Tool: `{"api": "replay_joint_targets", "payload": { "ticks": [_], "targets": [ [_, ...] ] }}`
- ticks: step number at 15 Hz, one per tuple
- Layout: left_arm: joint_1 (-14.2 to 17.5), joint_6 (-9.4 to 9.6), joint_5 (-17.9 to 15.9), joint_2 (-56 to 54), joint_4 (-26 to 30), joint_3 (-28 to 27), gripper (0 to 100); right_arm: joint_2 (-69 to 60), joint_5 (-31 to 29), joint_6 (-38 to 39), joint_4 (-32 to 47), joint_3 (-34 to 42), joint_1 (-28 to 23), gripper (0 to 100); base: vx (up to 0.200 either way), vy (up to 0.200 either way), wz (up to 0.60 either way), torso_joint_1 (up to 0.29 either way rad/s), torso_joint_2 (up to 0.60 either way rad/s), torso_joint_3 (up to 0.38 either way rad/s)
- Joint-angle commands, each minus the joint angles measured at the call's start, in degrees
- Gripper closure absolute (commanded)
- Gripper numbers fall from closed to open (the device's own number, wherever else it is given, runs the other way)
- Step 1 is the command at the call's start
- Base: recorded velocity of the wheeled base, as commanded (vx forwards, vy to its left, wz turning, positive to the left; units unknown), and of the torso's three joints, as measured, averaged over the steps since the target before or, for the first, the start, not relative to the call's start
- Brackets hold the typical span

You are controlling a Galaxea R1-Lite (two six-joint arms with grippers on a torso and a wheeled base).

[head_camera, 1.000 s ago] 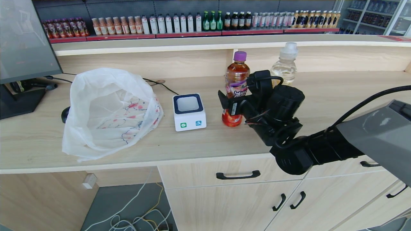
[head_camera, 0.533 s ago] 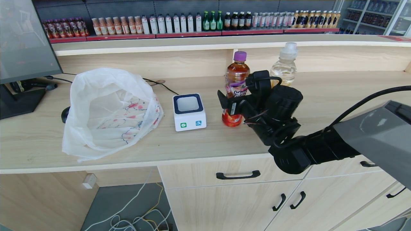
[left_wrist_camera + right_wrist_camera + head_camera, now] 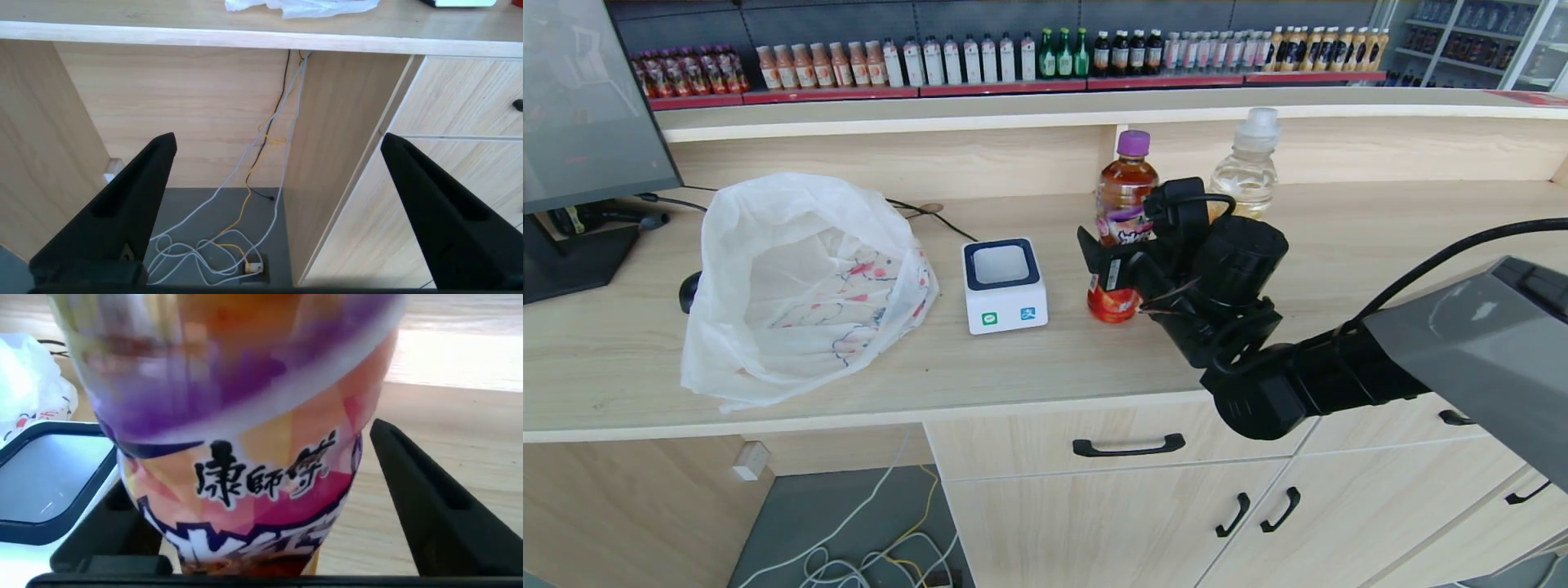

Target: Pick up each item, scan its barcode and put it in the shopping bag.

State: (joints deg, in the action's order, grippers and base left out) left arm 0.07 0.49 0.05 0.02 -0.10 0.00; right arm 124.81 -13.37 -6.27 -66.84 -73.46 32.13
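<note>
Step in hand — grasp of first item. Tea bottle (image 3: 1125, 184) stood upright on counter (image 3: 1045, 359), just beside scanner (image 3: 1004, 284), between jaws of right gripper (image 3: 1117, 260). Jaws set either side of label, with gap seen at one finger (image 3: 433, 506), so bottle judged not yet clamped. Left gripper (image 3: 278, 204) held below counter edge, fingers spread wide, nothing held. Next move — jaws to be closed, bottle lifted, barcode turned to scanner window, then bottle lowered into shopping bag (image 3: 800, 286). Clear bottle (image 3: 1246, 167) untouched behind.
</note>
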Motion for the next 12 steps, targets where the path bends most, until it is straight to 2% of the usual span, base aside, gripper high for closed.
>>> {"api": "replay_joint_targets", "payload": {
  "ticks": [1, 12],
  "targets": [
    [0.0, -0.05, 0.0, 0.0, 0.0, 0.0, 0, -0.4, 0.0, -0.1, -0.1, 0.0, 0.0, 100, 0.0, 0.0, 0.0, 0.0, 0.0, 0.0],
    [0.0, -0.05, 0.0, 0.0, 0.0, 0.0, 0, -1.8, -0.1, -0.1, 0.0, 0.4, 0.9, 100, 0.0, 0.0, 0.0, 0.0, 0.0, 0.0]
  ]
}}
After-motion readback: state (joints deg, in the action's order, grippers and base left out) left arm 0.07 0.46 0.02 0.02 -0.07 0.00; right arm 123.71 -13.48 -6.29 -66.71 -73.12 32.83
